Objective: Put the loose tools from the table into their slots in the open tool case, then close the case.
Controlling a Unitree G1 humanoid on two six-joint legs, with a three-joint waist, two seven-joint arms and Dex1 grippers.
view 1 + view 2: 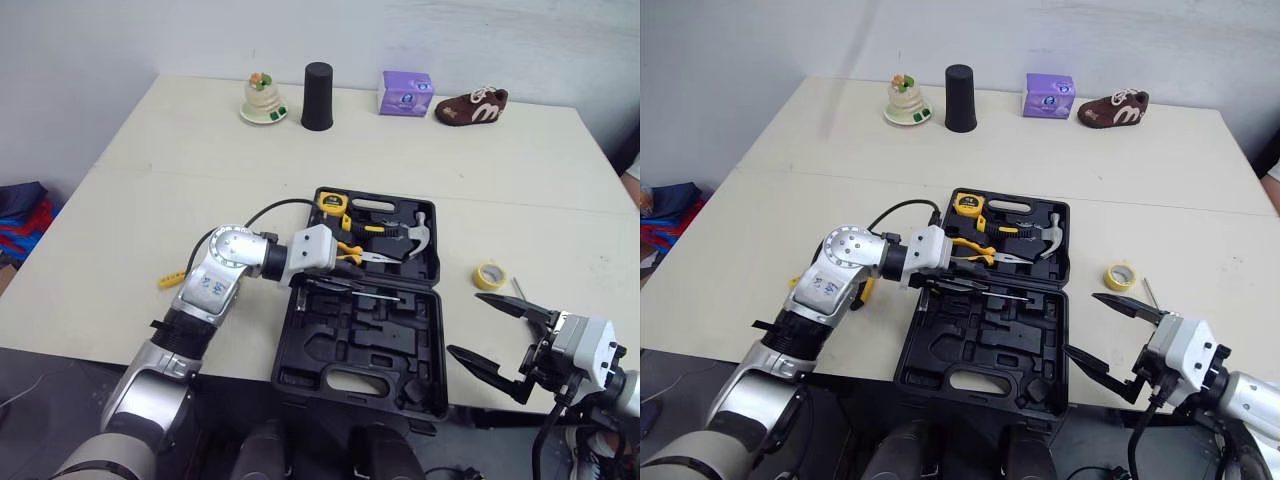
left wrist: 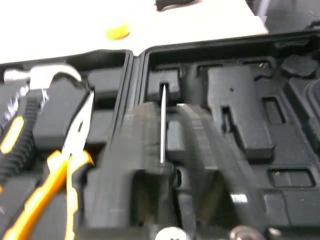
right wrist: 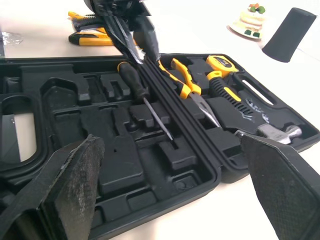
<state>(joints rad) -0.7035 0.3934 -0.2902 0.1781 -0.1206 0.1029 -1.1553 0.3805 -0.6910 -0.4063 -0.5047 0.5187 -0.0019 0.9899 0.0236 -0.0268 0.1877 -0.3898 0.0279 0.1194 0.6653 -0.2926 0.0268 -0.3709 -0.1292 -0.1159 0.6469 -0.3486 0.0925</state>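
The black tool case (image 1: 352, 352) lies open near the table's front edge. A yellow tape measure (image 1: 333, 203), a hammer (image 1: 408, 236) and orange-handled pliers (image 1: 358, 254) rest in its far half. My left gripper (image 2: 167, 107) reaches over the hinge and is closing near the black handle of a screwdriver (image 3: 134, 80), whose thin shaft (image 2: 162, 125) lies along a slot in the near half. To the right of the case my right gripper (image 1: 465, 325) hangs open and holds nothing. A yellow tape roll (image 1: 489, 275) and a thin metal piece (image 1: 518, 290) lie loose on the table.
A yellow-and-black tool (image 1: 172, 278) lies on the table left of my left arm. At the far edge stand a small cake figure (image 1: 263, 100), a black cup (image 1: 318, 97), a purple box (image 1: 406, 93) and a brown shoe (image 1: 472, 107).
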